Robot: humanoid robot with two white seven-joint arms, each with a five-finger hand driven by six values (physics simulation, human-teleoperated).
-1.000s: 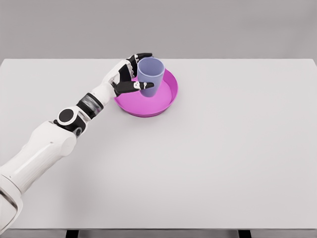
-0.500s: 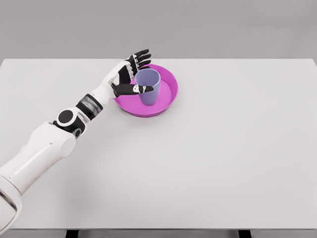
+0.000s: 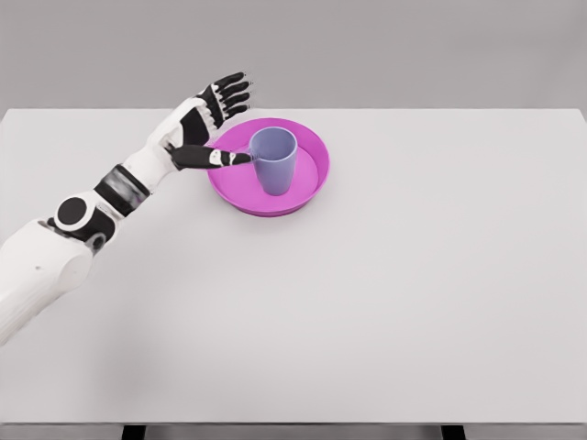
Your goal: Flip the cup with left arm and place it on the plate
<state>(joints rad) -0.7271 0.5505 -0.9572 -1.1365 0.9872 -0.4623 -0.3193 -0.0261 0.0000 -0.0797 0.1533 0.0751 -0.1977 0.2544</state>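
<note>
A lilac cup [image 3: 274,159] stands upright, mouth up, in the middle of the round magenta plate [image 3: 310,186] at the table's far centre-left. My left hand [image 3: 216,122] hovers just left of the plate with its fingers spread and nothing in them. The thumb tip reaches close to the cup's left wall; I cannot tell whether it touches. The other fingers point up and away over the table's far edge. The right arm is not visible.
The white table [image 3: 394,293] spreads wide to the right and towards me, its far edge just behind the plate. My left forearm [image 3: 110,192] crosses the table's left part at a slant.
The hand let go of the cup, which came down to stand on the plate. The fingers spread and the hand drew back to the left and slightly up.
</note>
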